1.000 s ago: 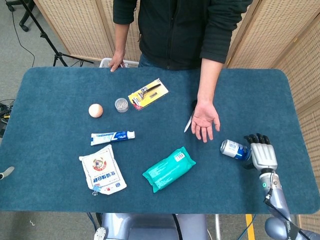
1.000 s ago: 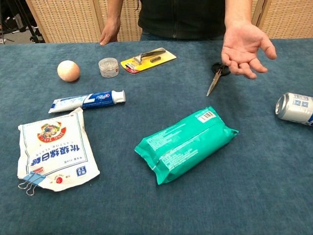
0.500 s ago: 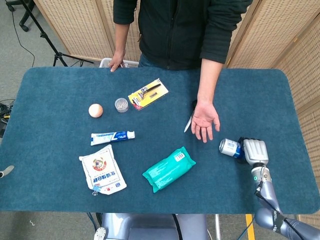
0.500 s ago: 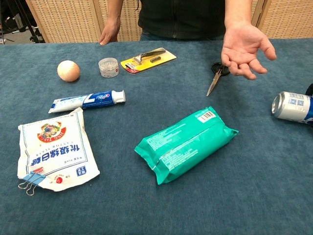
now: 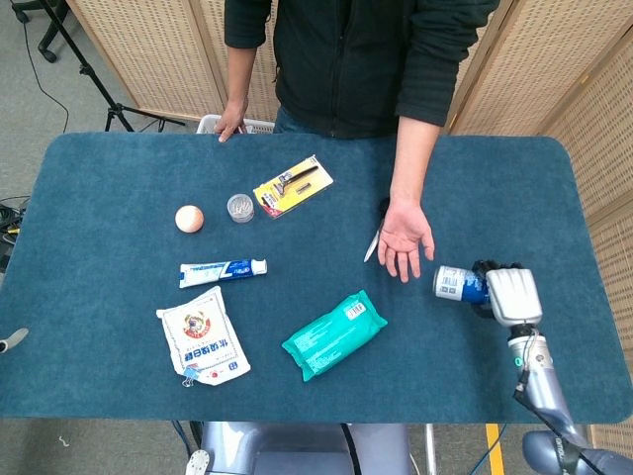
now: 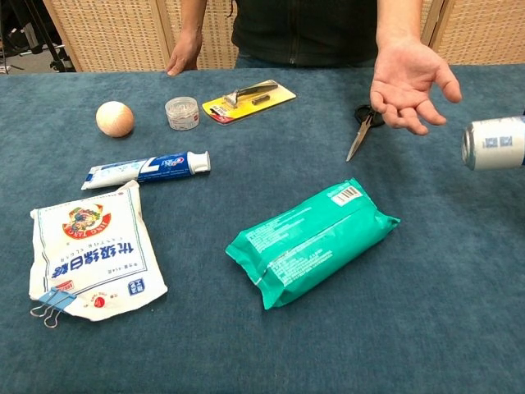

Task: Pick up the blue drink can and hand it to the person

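The blue and white drink can [image 5: 456, 283] lies on its side in the grip of my right hand [image 5: 511, 295], its silver top pointing left. In the chest view the can [image 6: 495, 144] hangs clear of the table at the right edge, and the hand itself is cut off there. The person's open palm [image 5: 406, 236] waits just up and left of the can, fingers spread [image 6: 410, 82]. Only a grey sliver at the table's left edge [image 5: 10, 339] shows of my left hand, too little to read.
Scissors [image 6: 362, 130] lie under the person's hand. A green wipes pack [image 5: 333, 334] sits mid-table, with a toothpaste tube [image 5: 223, 269], white pouch [image 5: 203, 342], egg [image 5: 189, 219], small jar [image 5: 240, 207] and razor card [image 5: 293, 184] to the left.
My right hand closed round the can and raised it off the table, carrying it slightly up toward the person's palm. The person's hand stayed put.
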`<state>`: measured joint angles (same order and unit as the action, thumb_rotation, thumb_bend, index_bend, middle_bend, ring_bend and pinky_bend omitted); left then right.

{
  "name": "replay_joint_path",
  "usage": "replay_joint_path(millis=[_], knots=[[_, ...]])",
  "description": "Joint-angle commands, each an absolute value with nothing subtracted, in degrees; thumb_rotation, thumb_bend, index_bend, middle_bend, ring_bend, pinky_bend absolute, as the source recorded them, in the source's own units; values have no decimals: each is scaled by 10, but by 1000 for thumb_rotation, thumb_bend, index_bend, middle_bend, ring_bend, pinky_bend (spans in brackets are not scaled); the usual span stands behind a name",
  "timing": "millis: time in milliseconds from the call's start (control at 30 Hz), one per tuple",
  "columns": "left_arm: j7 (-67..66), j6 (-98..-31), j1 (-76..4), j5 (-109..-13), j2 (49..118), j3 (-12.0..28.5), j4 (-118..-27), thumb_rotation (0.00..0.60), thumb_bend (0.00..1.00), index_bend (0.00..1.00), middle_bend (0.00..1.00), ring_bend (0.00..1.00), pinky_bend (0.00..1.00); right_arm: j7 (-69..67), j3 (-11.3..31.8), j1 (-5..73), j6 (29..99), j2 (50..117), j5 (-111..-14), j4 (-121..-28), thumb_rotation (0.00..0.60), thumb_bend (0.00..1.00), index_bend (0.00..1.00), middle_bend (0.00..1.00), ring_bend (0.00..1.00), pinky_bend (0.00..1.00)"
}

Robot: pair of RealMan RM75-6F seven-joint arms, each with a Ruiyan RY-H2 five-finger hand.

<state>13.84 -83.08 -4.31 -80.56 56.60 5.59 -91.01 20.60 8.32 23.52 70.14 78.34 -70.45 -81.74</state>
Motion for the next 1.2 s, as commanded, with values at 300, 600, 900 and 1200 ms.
replay_joint_path(millis=[300,600,900,1200], knots=[[152,-835,-41,-807,562,56,-910,600,0,0,0,0,0,343,94,244,765,640,-800,-974,600,826,655,653,559,418],[154,-835,-41,-808,561,56,-910,600,0,0,0,0,0,553,114,305,747,603,-884,-1006,600,819,656,653,561,418],[158,-830,-42,-807,560,56,-908,600,0,0,0,0,0,747,123,358,690,605,-918,-1001,600,664,656,651,564,428],[158,-830,-42,-806,560,56,-908,600,0,0,0,0,0,909,109,384,624,622,-914,-991,600,601,657,649,564,428]])
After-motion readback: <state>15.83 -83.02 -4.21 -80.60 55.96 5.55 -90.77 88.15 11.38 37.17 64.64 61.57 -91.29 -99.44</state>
